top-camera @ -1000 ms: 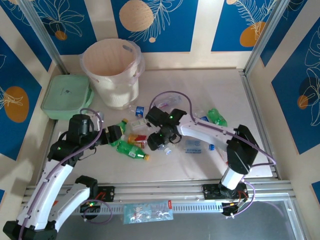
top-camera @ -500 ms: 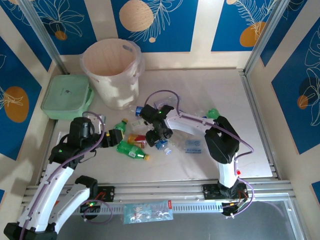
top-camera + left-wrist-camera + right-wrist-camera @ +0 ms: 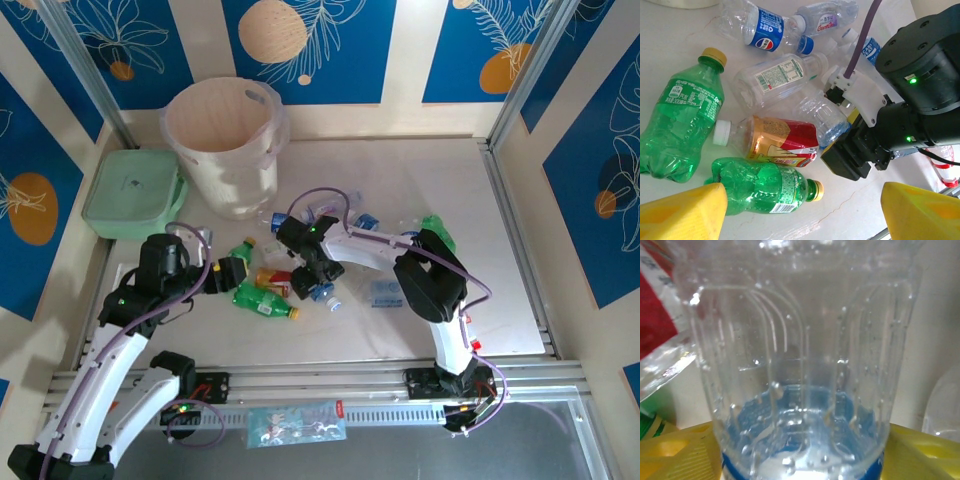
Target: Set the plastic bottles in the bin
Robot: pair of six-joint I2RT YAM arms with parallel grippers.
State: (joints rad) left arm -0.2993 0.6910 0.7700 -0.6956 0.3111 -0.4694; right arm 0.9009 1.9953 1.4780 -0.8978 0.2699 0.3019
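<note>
Plastic bottles lie scattered mid-table. In the left wrist view I see two green ones (image 3: 682,127) (image 3: 762,192), a red-and-gold labelled one (image 3: 777,145) and clear ones (image 3: 775,80) (image 3: 765,32). My left gripper (image 3: 800,212) is open well above the table, and the smaller green bottle lies by its left finger (image 3: 682,215). My right gripper (image 3: 312,272) is down in the pile. Its jaws are open, with yellow fingers (image 3: 675,455) on either side of a clear blue-labelled bottle (image 3: 795,355) on the table. The cream bin (image 3: 222,140) stands at the back left.
A pale-green lidded box (image 3: 132,192) sits left of the bin. Another green bottle (image 3: 435,232) and a flattened blue-labelled one (image 3: 385,292) lie to the right. The right arm's black wrist (image 3: 905,100) is close in front of my left gripper. Walls enclose the table.
The right arm has folded in and its gripper has slid slightly left over the clear bottle, its jaws widening. The left gripper has barely moved.
</note>
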